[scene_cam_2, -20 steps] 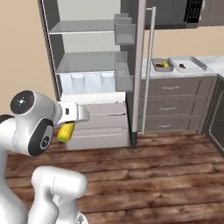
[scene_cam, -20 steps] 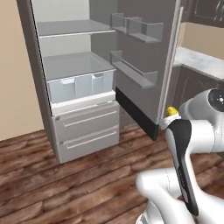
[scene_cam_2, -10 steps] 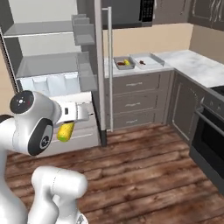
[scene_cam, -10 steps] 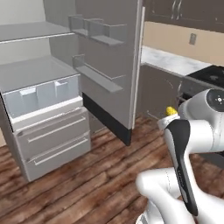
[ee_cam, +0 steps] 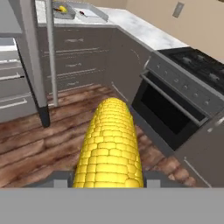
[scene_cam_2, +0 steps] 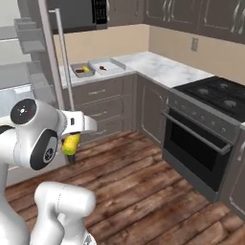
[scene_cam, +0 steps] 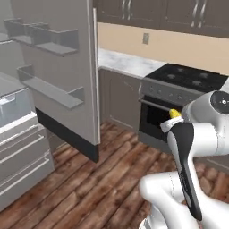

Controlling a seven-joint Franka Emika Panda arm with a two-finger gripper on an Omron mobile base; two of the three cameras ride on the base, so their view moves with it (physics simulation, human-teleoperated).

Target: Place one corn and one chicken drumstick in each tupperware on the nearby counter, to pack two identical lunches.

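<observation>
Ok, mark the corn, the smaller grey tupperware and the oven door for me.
corn (ee_cam: 109, 144), hand view, middle of the cob.
smaller grey tupperware (scene_cam_2: 76, 72), right base view, near rim.
oven door (scene_cam_2: 191, 146), right base view, dark glass.

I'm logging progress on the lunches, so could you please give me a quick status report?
Gripper shut on corn. Two tupperware on counter, far ahead; smaller one already holds something yellow. Open fridge door beside the route.

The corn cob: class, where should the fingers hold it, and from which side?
Grip the corn across its round middle, fingers on opposite sides of its long axis, as it sits in the gripper. The cob is long and even, so a mid-length hold looks balanced.
</observation>
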